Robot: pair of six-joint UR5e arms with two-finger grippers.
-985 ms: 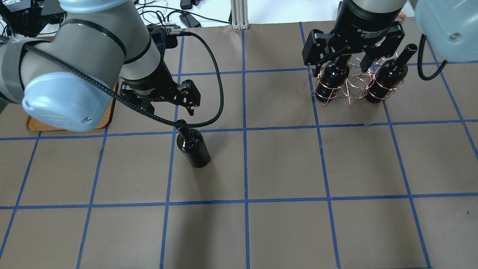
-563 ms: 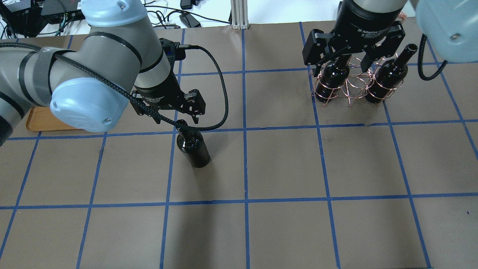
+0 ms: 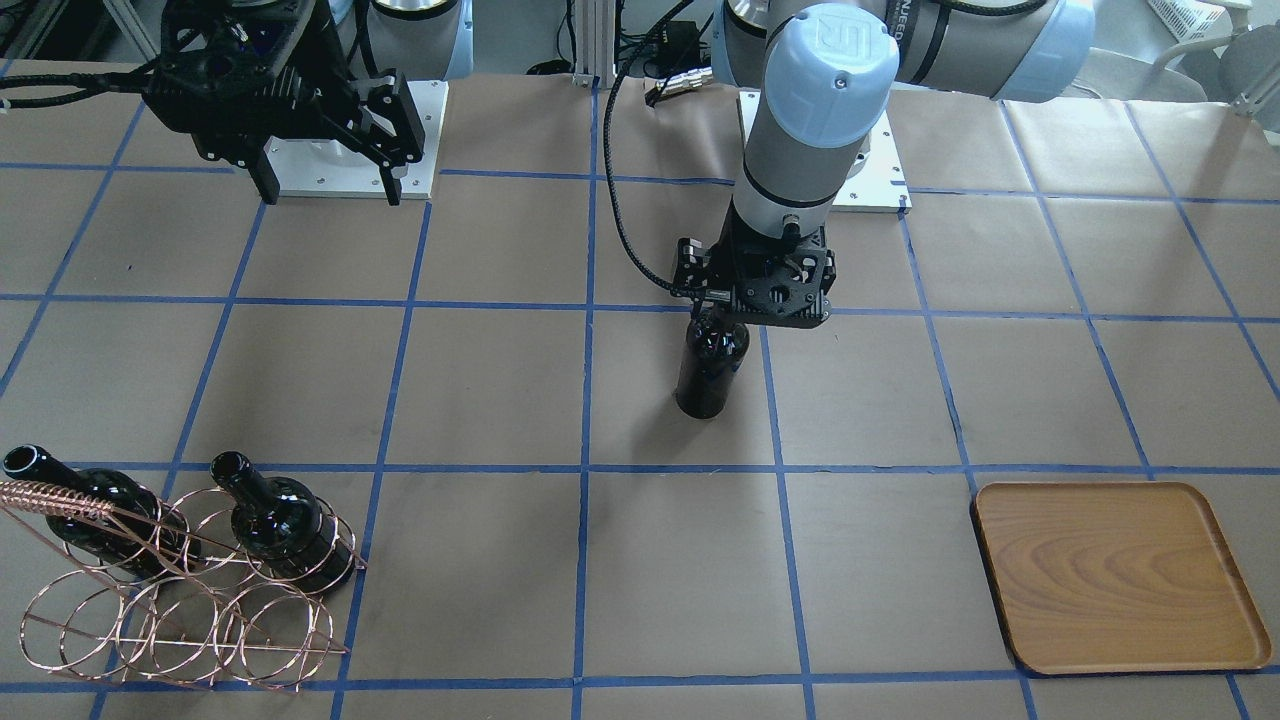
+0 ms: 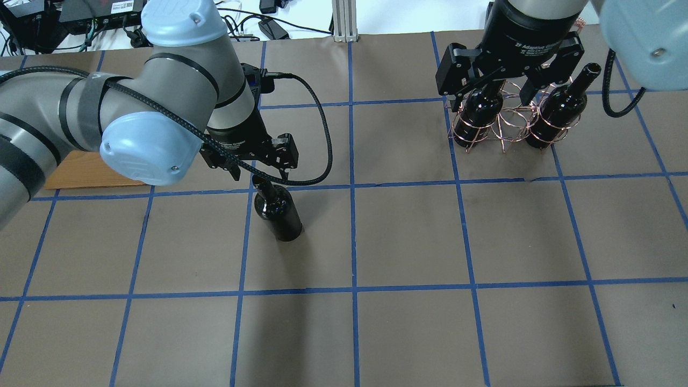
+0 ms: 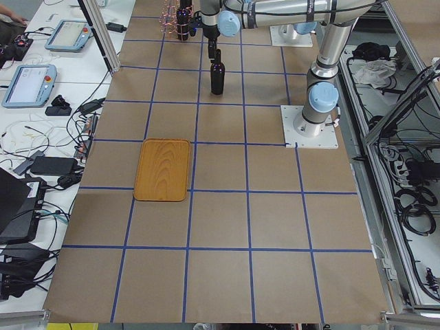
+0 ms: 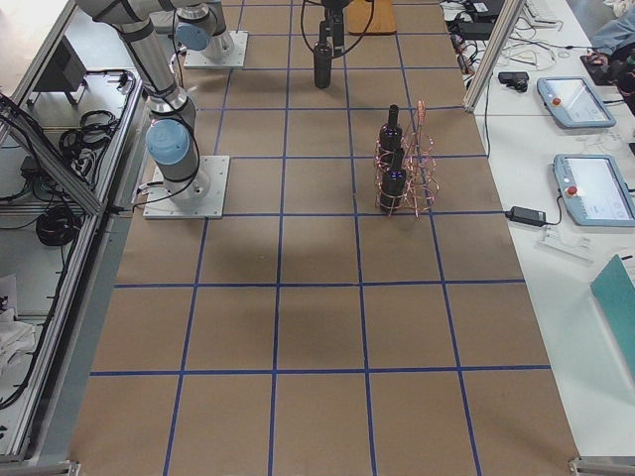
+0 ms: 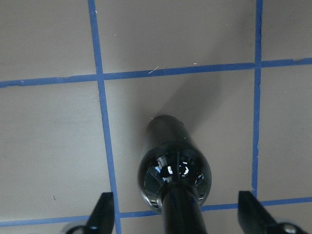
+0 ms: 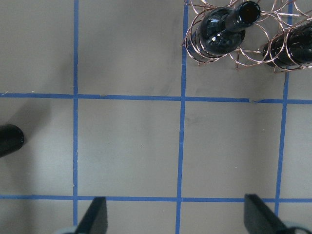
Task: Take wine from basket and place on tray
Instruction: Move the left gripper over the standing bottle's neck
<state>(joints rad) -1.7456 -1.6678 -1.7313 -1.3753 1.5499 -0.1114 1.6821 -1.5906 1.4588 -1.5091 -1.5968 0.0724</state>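
One black wine bottle (image 4: 277, 212) stands upright on the table's middle left; it also shows in the front view (image 3: 708, 370). My left gripper (image 4: 260, 173) is open right above it. In the left wrist view its fingertips (image 7: 102, 214) stand on either side of the bottle's neck (image 7: 178, 214), not touching. The copper wire basket (image 4: 502, 126) at the far right holds two more bottles (image 4: 478, 110) (image 4: 559, 113). My right gripper (image 4: 492, 91) is open and empty, high above the bare table on my side of the basket. The wooden tray (image 3: 1115, 575) lies empty; the left arm hides most of it in the overhead view (image 4: 80, 172).
Brown paper with a blue tape grid covers the table (image 4: 408, 242). The left arm's black cable (image 4: 322, 156) loops beside the bottle. The arms' white base plates (image 3: 350, 140) are on the robot's side. Cables and devices lie beyond the table's far edge (image 4: 269, 27).
My left arm has come down a little, keeping its open gripper over the standing bottle's neck. The right arm and the basket have not moved.
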